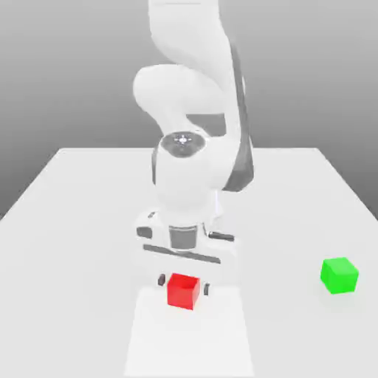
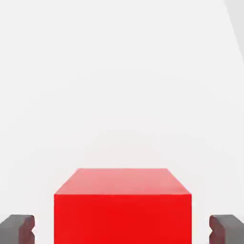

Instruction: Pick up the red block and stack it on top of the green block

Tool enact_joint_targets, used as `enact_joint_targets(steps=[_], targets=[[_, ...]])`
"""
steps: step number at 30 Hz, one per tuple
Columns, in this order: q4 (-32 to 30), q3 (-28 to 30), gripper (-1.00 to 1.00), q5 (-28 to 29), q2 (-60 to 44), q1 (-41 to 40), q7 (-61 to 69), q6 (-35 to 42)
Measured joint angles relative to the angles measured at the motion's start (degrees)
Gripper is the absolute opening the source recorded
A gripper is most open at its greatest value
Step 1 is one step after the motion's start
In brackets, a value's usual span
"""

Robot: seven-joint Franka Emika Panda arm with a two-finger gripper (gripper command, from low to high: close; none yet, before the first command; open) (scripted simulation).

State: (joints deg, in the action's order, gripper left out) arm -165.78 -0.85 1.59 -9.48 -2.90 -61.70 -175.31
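Red block (image 2: 122, 205) between parted fingers (image 2: 18, 228)

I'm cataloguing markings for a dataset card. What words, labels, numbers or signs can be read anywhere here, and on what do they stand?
None: no readable text, number, brand or sign.
Red block: plain faces, no markings.
Green block: plain faces, no markings.
Arm: plain white shell; a small round mark sits on its joint cap, not legible as text.
Table: plain white, unmarked.
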Motion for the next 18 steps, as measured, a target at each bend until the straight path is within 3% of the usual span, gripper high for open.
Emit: enact_joint_targets(steps=[4,12,18], targets=[[0.05,0.07,-1.0,0.23,-0.48,0.02,-0.19,-0.42],[-1.8,-1.36,-1.0,-2.03,14.12,0.03,0.9,12.31],[3.7,-11.94,-1.0,-3.15,14.18,9.68,-11.64,17.75]])
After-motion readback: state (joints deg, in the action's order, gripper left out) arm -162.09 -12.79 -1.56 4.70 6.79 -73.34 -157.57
